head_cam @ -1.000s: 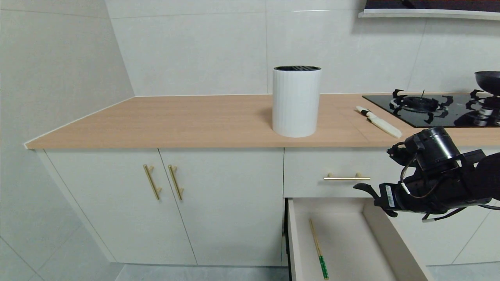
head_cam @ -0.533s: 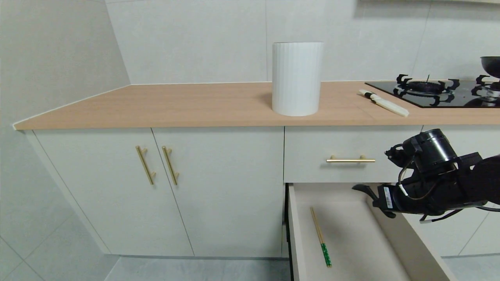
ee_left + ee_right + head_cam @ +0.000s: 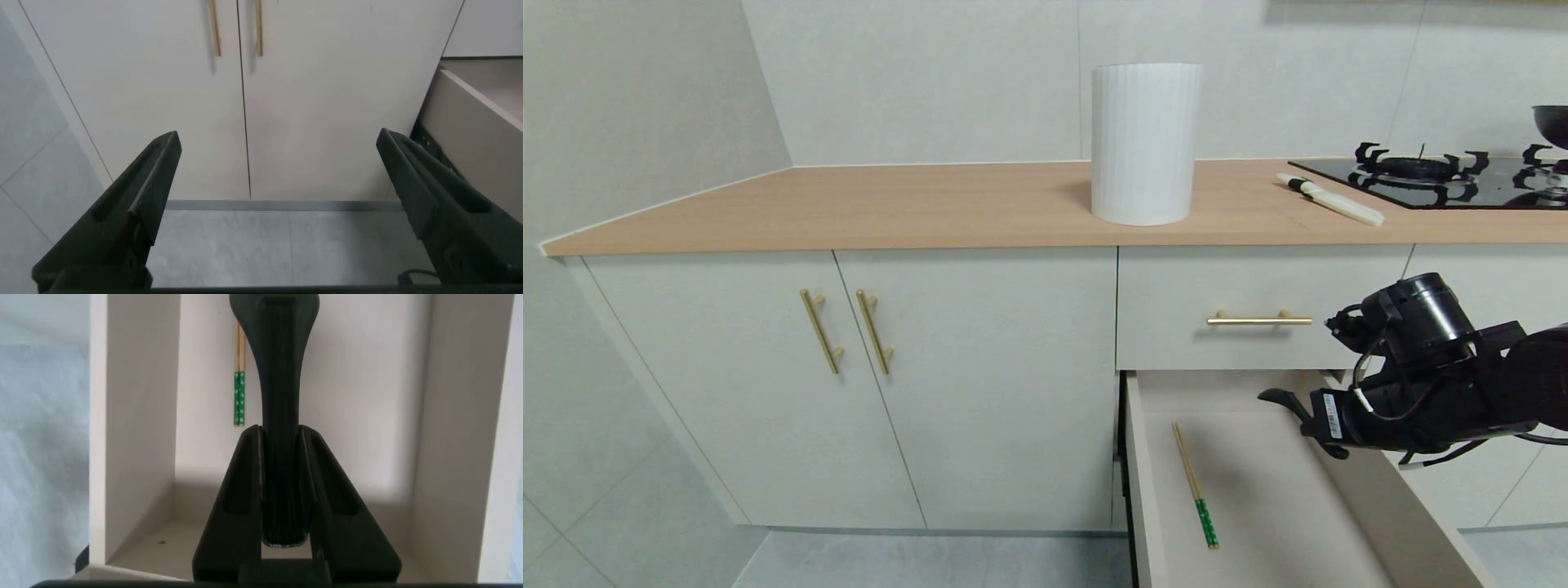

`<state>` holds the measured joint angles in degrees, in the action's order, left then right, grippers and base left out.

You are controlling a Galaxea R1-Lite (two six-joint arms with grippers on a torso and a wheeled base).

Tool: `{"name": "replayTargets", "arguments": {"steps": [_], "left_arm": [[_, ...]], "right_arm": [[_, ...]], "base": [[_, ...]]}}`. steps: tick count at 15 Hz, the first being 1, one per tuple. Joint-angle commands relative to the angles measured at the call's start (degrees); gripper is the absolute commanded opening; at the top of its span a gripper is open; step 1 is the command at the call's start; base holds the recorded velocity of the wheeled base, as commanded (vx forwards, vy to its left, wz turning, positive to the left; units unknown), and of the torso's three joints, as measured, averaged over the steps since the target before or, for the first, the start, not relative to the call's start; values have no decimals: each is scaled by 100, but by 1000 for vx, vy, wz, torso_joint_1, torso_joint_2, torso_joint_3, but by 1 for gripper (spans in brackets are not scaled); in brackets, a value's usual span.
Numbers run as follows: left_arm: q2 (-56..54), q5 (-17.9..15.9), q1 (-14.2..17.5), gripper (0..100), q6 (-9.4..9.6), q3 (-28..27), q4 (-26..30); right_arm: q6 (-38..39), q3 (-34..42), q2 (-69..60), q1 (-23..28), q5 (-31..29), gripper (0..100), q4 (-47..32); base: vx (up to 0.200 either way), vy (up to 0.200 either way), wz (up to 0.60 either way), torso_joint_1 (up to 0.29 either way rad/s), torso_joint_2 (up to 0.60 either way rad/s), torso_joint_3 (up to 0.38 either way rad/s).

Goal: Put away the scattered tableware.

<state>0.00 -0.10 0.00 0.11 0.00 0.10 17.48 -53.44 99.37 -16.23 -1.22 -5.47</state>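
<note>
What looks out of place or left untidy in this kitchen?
A knife lies loose on the countertop, between the white ribbed holder and the hob. The lower drawer stands open, with chopsticks inside.

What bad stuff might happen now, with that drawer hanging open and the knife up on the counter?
1. The right gripper, jaws shut, hangs close to the right wall of the open drawer. It might bump that wall when it moves.
2. The knife lies flat on the counter beside the stove. A sloppy grab could shove it along instead of lifting it.
</note>
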Motion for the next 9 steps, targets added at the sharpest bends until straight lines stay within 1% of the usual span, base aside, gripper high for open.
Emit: {"name": "replayTargets", "arguments": {"steps": [1, 4, 7, 8, 9], "left_arm": [[0, 1, 0, 100, 7, 0, -1], [0, 1, 0, 100, 7, 0, -1], [0, 1, 0, 100, -2, 0, -1], [0, 1, 0, 100, -2, 0, -1], [0, 1, 0, 100, -2, 0, -1]], "right_arm": [[1, 1, 127, -3, -1, 0, 99], [18, 9, 716, -39, -203, 0, 503], [54, -26, 1375, -47, -203, 0, 670], [62, 9, 1894, -39, -221, 0, 1250], [54, 27, 2122, -39, -247, 0, 1426]], "base": [[0, 0, 0, 0, 0, 0], [0, 0, 0, 0, 0, 0], [0, 0, 0, 0, 0, 0], [0, 0, 0, 0, 0, 0], [0, 0, 0, 0, 0, 0]]}}
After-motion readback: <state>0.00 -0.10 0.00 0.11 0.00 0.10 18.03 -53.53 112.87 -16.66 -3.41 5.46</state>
